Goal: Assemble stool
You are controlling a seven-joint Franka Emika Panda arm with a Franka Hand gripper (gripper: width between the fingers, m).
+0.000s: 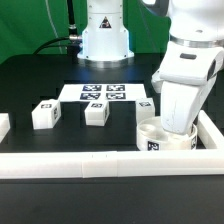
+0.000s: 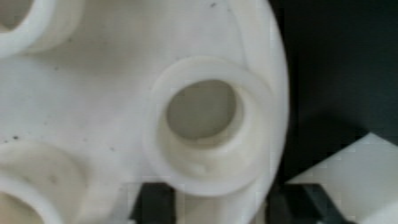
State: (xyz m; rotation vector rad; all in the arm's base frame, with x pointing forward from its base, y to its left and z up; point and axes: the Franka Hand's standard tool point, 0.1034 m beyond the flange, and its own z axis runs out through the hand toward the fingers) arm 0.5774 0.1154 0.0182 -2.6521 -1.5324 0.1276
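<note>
The round white stool seat (image 1: 172,141) lies in the corner of the white rails, on the exterior view's right. My gripper (image 1: 166,126) comes straight down onto it. In the wrist view the seat (image 2: 80,110) fills the frame with its round leg sockets (image 2: 205,110) facing the camera, and its rim sits between my two dark fingers (image 2: 157,203). The gripper (image 2: 231,203) is opening to release the seat. Three short white legs with tags lie on the black table: one to the left (image 1: 43,115), one in the middle (image 1: 97,113), one near the seat (image 1: 147,107).
The marker board (image 1: 105,93) lies flat behind the legs. A long white rail (image 1: 90,165) runs along the front and another (image 1: 214,130) along the right side. A white piece (image 1: 3,126) shows at the left edge. The robot base (image 1: 105,40) stands at the back.
</note>
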